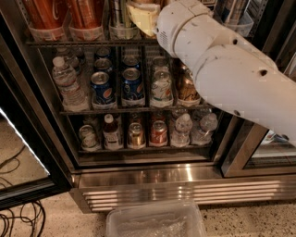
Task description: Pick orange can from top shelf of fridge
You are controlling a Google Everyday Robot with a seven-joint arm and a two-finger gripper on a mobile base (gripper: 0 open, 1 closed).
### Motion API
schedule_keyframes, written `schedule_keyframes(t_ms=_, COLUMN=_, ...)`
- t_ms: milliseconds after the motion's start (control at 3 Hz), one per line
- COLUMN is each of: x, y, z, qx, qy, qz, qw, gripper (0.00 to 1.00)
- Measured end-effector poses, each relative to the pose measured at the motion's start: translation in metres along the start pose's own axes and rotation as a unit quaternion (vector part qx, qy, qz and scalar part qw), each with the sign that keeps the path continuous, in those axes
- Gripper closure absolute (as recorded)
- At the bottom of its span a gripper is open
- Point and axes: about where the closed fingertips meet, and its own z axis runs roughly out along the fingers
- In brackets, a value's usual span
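The bulky white arm [231, 74] is holding its cream-coloured gripper [144, 18] at the thin dark wire top shelf [88, 42] of the large glass-door fridge [185, 178], hiding most of the tall golden-orange can [148, 3] right of the tall red cans [44, 14], and whether it is gripping cannot be told

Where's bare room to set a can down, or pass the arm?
Inside the fridge it is crowded: pincer at the top shelf beside the red cans, lower racks packed full. Bare room: speckled floor right of the clear bin, below the steel base.
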Motion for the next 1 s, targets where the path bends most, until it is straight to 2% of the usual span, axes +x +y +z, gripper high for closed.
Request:
schedule_keyframes(t_ms=333, x=0.0, y=0.0, z=0.0, qx=0.0, qy=0.0, qz=0.0, qw=1.0, gripper=1.0)
schedule_keyframes(t_ms=667, x=-0.013, y=0.006, z=0.003, qx=-0.005, qy=-0.012, qz=0.004, qw=0.9999, gripper=1.0)
schedule_keyframes(t_ms=1000, x=-0.038, y=0.018, z=0.009, qx=-0.026, qy=-0.04, qz=0.033, qw=0.9983, gripper=1.0)
